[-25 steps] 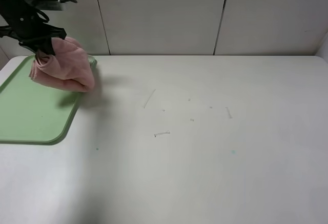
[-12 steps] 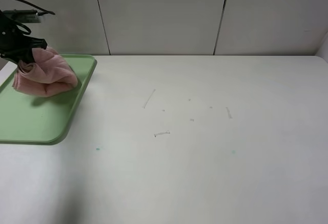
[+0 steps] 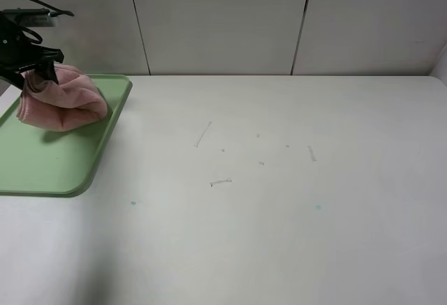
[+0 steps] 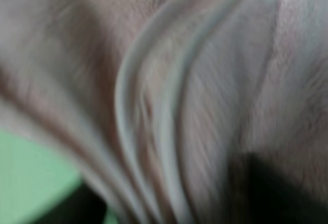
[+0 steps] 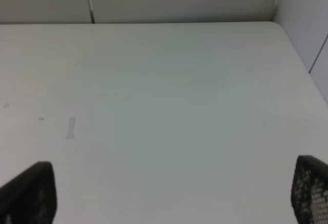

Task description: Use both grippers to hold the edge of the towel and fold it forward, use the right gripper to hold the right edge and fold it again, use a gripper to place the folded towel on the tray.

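Your towel lies bunched in a loose fold on the tray, toward the tray's far end, with one side reaching close to the tray's rim nearest the middle of the worktop. Your left gripper sits right at the top of the towel, on the side away from that rim, touching or nearly touching the cloth; you cannot tell from the high view whether its fingers are spread or still pinching a fold. Its wrist camera is pressed so close that you see only blurred pink terry and curved hem edges, with a patch of green tray beside them. Your right gripper is released, fingers spread wide over bare worktop well away from the tray, holding nothing. A few small scuff marks dot the worktop beyond the tray.
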